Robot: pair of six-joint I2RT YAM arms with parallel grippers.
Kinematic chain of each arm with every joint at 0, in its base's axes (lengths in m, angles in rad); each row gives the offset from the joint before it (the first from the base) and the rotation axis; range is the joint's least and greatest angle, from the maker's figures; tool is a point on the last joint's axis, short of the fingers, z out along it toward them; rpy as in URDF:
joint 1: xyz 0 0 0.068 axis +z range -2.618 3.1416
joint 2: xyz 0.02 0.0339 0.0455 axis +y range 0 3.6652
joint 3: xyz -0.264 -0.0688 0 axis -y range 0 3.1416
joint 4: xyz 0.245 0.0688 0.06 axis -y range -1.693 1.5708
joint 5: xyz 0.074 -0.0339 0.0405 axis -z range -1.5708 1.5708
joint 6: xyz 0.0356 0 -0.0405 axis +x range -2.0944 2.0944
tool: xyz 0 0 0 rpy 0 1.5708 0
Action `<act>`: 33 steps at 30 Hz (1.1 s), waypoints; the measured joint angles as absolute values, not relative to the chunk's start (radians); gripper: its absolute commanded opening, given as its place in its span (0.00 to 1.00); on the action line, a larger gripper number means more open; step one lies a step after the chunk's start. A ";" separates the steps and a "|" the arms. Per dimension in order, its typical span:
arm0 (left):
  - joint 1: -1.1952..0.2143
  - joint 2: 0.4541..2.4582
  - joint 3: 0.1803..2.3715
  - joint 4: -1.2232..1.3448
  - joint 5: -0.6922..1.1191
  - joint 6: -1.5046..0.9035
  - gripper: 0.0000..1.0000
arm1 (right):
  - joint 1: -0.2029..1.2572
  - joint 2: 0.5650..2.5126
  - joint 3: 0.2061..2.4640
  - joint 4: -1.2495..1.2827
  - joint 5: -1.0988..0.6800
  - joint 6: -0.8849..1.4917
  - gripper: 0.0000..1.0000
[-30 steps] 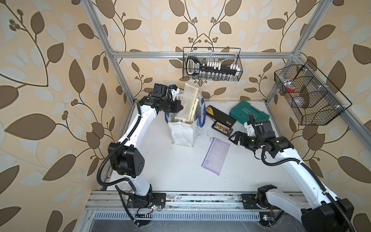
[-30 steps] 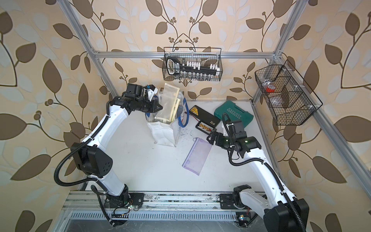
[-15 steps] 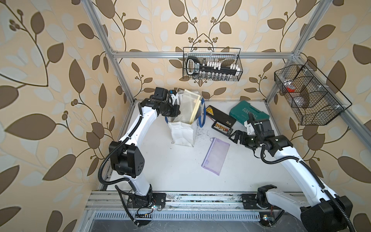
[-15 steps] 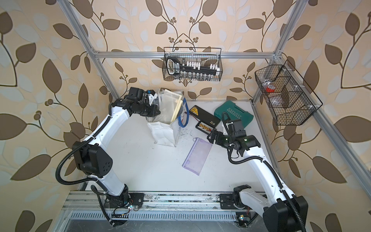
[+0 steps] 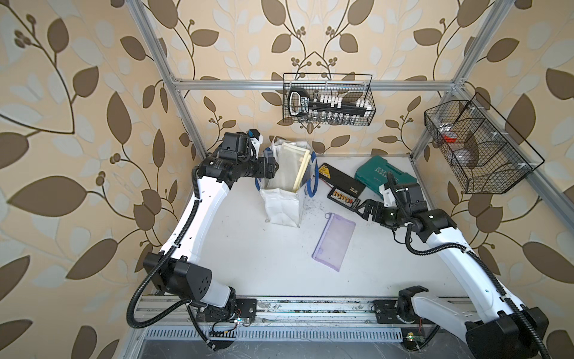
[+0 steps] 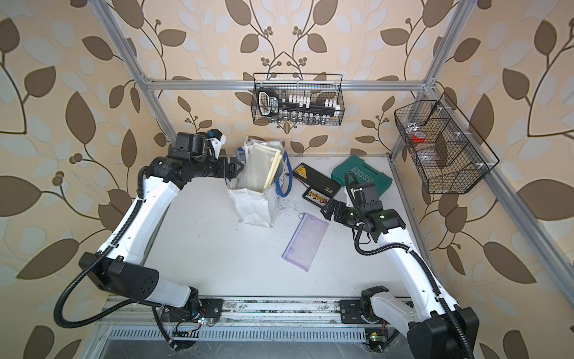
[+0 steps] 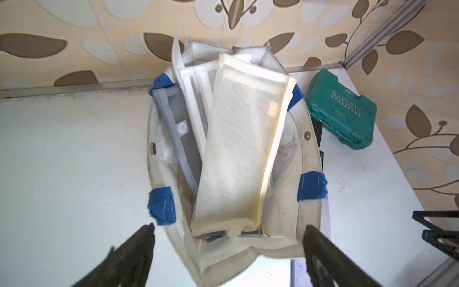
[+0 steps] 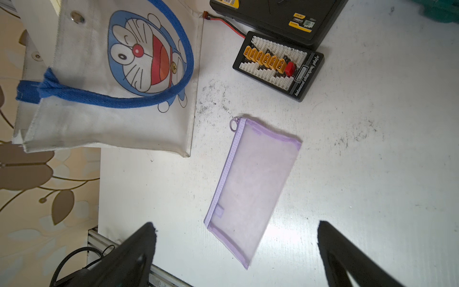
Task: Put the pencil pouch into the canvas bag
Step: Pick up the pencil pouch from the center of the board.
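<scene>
Showing "EXPLOIT" embossed on the green case and a blue cartoon cat printed on the canvas bag. Left arm reaches level to the bag's rim — left claw spread wide, holding nothing, a cream pouch standing inside. Right claw hangs open over the purple pencil pouch, flat on the table beside the bag.

Canvas bag mouth crammed w/ pouches; table open round purple pouch.
</scene>
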State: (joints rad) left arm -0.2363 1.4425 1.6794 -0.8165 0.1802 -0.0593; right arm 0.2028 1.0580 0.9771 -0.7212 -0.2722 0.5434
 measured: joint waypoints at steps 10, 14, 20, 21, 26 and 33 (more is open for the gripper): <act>-0.548 1.328 1.648 -0.899 -0.039 -0.090 0.99 | 0.202 1.016 0.886 -0.706 -0.280 0.566 1.00; -0.710 1.315 1.585 -0.911 -0.057 -0.146 0.99 | 0.201 1.011 0.817 -0.662 -0.295 0.585 1.00; -0.926 1.334 1.404 -0.839 0.027 -0.329 0.97 | 0.201 1.029 0.700 -0.590 -0.334 0.610 0.99; -0.941 1.348 1.369 -0.818 0.054 -0.371 0.97 | 0.201 1.036 0.687 -0.576 -0.342 0.613 0.99; -0.948 1.462 1.269 -0.750 0.129 -0.506 0.91 | 0.201 1.069 0.638 -0.495 -0.378 0.630 0.98; -0.947 1.713 1.260 -0.670 0.149 -0.560 0.83 | 0.200 1.117 0.565 -0.384 -0.427 0.651 0.94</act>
